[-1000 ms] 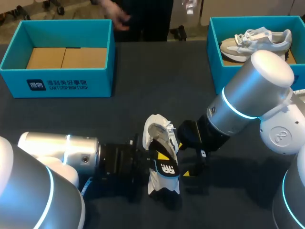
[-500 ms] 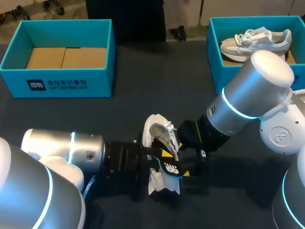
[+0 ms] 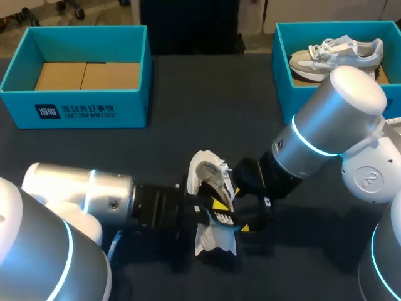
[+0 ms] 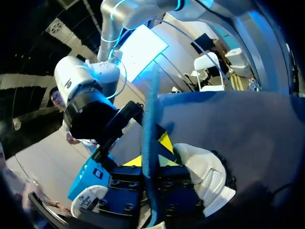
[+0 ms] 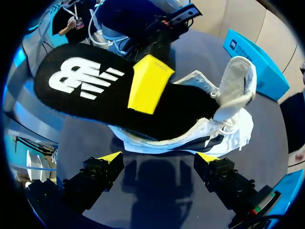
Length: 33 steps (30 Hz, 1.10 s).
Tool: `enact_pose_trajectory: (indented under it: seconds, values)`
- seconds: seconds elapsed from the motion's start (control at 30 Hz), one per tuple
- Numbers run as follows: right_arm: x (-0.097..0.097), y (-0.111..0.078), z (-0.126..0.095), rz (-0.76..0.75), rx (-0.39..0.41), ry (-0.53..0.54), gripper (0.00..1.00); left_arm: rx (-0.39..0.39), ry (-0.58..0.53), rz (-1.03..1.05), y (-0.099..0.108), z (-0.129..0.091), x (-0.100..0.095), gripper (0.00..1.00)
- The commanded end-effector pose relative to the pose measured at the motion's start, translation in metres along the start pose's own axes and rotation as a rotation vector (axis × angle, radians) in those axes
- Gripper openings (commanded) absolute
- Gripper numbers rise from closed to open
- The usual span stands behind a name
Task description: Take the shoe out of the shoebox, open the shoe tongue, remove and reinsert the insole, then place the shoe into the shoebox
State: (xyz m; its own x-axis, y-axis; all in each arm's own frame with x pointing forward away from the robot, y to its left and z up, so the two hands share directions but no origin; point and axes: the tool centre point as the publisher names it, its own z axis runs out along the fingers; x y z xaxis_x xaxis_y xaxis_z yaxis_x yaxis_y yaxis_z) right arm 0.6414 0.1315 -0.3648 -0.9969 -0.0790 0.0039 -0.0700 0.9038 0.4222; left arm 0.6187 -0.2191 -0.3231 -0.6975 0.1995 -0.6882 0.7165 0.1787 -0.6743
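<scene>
A dark navy table is carrying 2 teal shoeboxes along its far edge. The left shoebox is sitting toward the far left corner with brown cardboard lying inside it. The right shoebox is sitting at the far right corner and is holding a grey-and-white sneaker.

Close to the table's near edge, about midway along it, a white shoe is resting on the surface. A black insole with a white logo is sticking partway out of its opening, with its free end pointing toward the near edge.

The left gripper is clamping that insole, which is showing edge-on between its 2 yellow tips. The right gripper is hanging low over the table just beside the shoe, its 2 fingers spread wide and gripping nothing.
</scene>
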Motion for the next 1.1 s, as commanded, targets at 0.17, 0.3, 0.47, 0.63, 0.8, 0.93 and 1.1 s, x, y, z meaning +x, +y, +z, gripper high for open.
enact_pose_trajectory:
  seconds: [0.17, 0.3, 0.47, 0.63, 0.8, 0.93, 1.1]
  values:
    - [0.001, 0.0, 0.001, 0.0, -0.001, -0.001, 1.0, 0.027, -0.02, 0.097, 0.016, 0.004, 0.014, 0.0]
    - [0.001, 0.0, 0.001, 0.0, -0.001, -0.001, 1.0, 0.047, -0.024, 0.108, 0.025, 0.004, 0.014, 0.0]
    - [0.001, 0.0, 0.001, 0.0, -0.001, -0.001, 1.0, 0.041, -0.027, 0.091, 0.034, 0.004, 0.007, 0.0]
    - [0.001, 0.0, 0.001, 0.0, -0.001, -0.001, 1.0, 0.027, -0.018, 0.07, 0.038, 0.005, 0.004, 0.0]
    - [0.001, 0.0, 0.001, 0.0, -0.001, -0.001, 1.0, 0.04, -0.006, 0.034, 0.029, 0.001, 0.005, 0.0]
    - [0.001, 0.0, 0.001, 0.0, -0.001, -0.001, 1.0, -0.006, -0.028, 0.019, 0.017, -0.005, 0.006, 0.27]
    - [0.001, 0.0, 0.001, 0.0, -0.001, -0.001, 1.0, -0.01, -0.023, 0.027, 0.001, -0.01, 0.006, 0.31]
